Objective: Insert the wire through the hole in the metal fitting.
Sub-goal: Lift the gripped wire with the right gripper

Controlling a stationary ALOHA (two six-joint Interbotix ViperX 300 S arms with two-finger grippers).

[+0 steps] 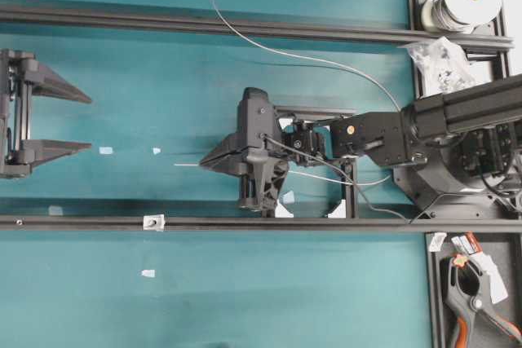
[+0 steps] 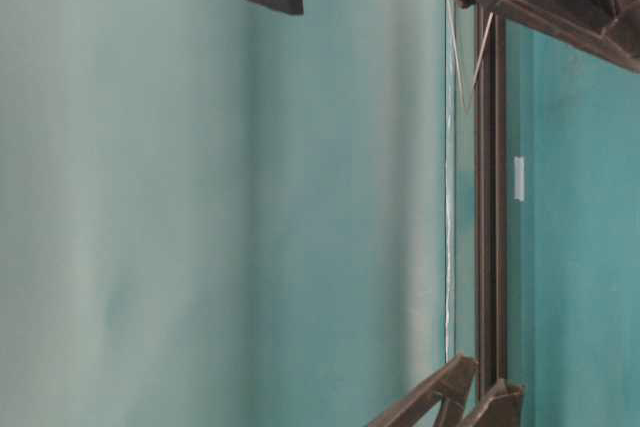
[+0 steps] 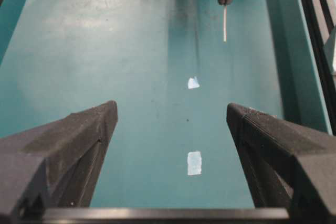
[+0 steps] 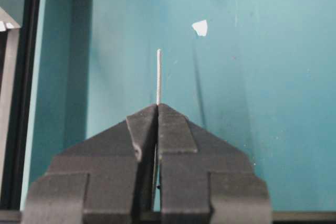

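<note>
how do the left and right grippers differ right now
The left gripper has its fingers spread wide and holds nothing; the right gripper is shut on the wire, whose tip sticks out past its fingers. The left sits at the table's edge, the right near the middle. Both are black and point toward each other.

Matt teal table (image 1: 245, 283), shiny wire (image 4: 158, 77)

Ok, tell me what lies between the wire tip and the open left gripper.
Overhead: two white tape scraps on bare teal mat between the wire tip and left gripper.
</note>
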